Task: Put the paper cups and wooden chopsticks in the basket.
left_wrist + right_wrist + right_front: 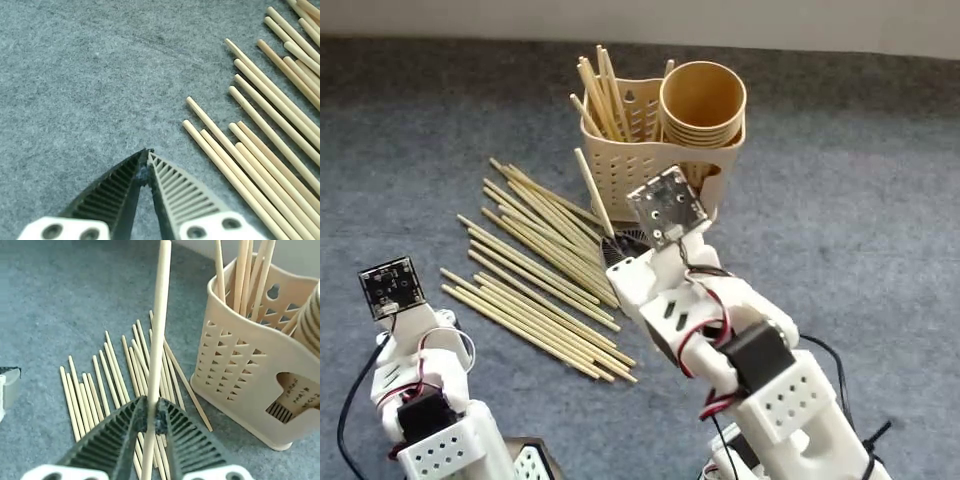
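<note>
1. One stick is in play. High view: the right claw (617, 243) is clenched on the held stick (594, 192), which is thin, round, pale smooth wood.
   - Its long axis runs from the claw up and away toward the basket (620, 150). The free end is just beside the basket's near-left corner; I can't tell if it touches.
   - The basket is upright, beige plastic with perforated walls. It holds a nested stack of tan paper cups (703, 100), with the stored sticks (600, 90) standing beside them.
   - Many loose sticks (540, 270) lie flat and roughly parallel on the grey felt mat (860, 200), between the two arms.
   - The right arm is nearer the basket. The left arm sits by the pile's near end, well apart from the basket.

2. Left wrist view: the left claw (148, 152) is clenched on nothing, its ribbed tips meeting over bare mat (75, 75).
   - The blunt ends of the loose sticks (260, 150) lie near it on one side, not touching. Their long axes slant away from the claw.

3. Right wrist view: the right claw (151, 407) pinches the held stick (159, 315), and most of its length projects beyond the tips.
   - The basket (235, 355) stands ahead and off to one side of the stick, apart from it. Its triangle-slotted wall faces the claw.
   - Judgement: the stick needs carrying sideways over the rim, then lowering end-first among the stored sticks (245, 270). The likely snag is the lower end catching the wall or rim.
</note>
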`<act>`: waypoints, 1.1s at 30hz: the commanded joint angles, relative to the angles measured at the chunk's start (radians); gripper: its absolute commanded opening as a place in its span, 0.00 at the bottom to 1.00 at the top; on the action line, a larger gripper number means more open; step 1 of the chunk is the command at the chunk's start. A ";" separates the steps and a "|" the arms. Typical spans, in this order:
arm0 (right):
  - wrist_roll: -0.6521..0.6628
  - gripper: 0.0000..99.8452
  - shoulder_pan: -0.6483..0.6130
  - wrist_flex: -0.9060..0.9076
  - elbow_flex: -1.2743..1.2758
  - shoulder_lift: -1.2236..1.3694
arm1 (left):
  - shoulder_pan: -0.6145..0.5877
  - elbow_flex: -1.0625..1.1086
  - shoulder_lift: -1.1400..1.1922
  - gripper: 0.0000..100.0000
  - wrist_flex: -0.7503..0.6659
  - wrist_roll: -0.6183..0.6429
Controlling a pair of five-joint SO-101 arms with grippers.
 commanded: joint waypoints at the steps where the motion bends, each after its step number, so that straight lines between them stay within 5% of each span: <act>1: -0.009 0.01 0.012 -0.005 -0.025 -0.107 | 0.038 0.021 -0.012 0.01 -0.017 -0.009; 7: -0.009 0.01 0.012 -0.038 -0.027 -0.251 | 0.038 0.021 -0.012 0.01 -0.017 -0.009; 18: 0.000 0.01 0.013 -0.492 -0.027 -0.291 | 0.033 0.021 -0.012 0.01 -0.017 -0.009; 33: 0.000 0.01 0.202 -1.070 -0.039 0.156 | 0.033 0.021 -0.012 0.01 -0.017 -0.011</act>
